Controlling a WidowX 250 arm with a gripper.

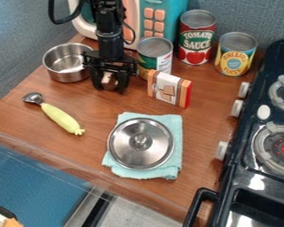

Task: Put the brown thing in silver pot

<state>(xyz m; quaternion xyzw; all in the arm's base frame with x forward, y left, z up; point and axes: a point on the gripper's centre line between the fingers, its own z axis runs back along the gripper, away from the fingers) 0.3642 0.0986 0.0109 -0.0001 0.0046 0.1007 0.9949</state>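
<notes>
The black gripper [110, 85] hangs down over the upper left of the table, just right of the silver pot. Between its fingers is a small brown thing [109, 81], with the gripper open around it and part of it covered. The silver pot [66, 76] stands upright at the upper left, without a lid on it. Its right rim is close beside the gripper, and the brown thing is outside the pot.
A spoon with a yellow handle [61, 118] lies at left. A silver lid [140, 150] rests on a teal cloth [174, 133]. Right of the gripper stand a small box [169, 88] and several cans, with a toy microwave [145, 22] behind. The stove [257, 177] edges the right.
</notes>
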